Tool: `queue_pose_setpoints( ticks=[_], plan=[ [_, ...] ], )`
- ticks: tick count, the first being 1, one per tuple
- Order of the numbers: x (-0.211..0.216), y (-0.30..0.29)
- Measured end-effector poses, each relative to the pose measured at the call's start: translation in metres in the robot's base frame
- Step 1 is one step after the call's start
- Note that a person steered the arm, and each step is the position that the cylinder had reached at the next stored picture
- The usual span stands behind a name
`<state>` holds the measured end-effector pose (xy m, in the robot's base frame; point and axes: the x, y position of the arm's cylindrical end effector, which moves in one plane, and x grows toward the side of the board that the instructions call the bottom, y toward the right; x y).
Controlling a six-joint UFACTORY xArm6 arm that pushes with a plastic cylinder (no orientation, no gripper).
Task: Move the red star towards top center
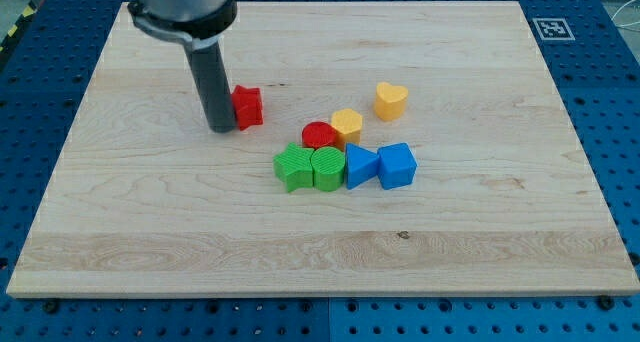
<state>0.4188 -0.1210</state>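
Our tip has no jaws to part or close: it is the blunt lower end of a straight dark rod, planted on the wooden board and pressed against the view's left side of the red star. We see the star in the board's upper left part, left of centre and well short of the top edge, its left portion hidden behind the rod.

Toward the view's right and lower, apart from the star, the other blocks gather in a loose cluster near the board's middle. A red cylinder sits closest, touching a yellow block on its right; we cannot make out that block's exact shape. Just below them runs a row of four, packed edge to edge: a green star-like block, a green cylinder-like block, a blue triangular block and a blue cube. A yellow heart stands alone, up and to the right of the cluster.

Around the board we see a blue perforated table, and a black-and-white marker sits at the board's top right corner.
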Motion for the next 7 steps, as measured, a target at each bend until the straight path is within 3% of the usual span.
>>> queue_pose_setpoints(
  ticks=[2, 7],
  plan=[
    [0.016, 0.006],
    [-0.031, 0.06]
  ],
)
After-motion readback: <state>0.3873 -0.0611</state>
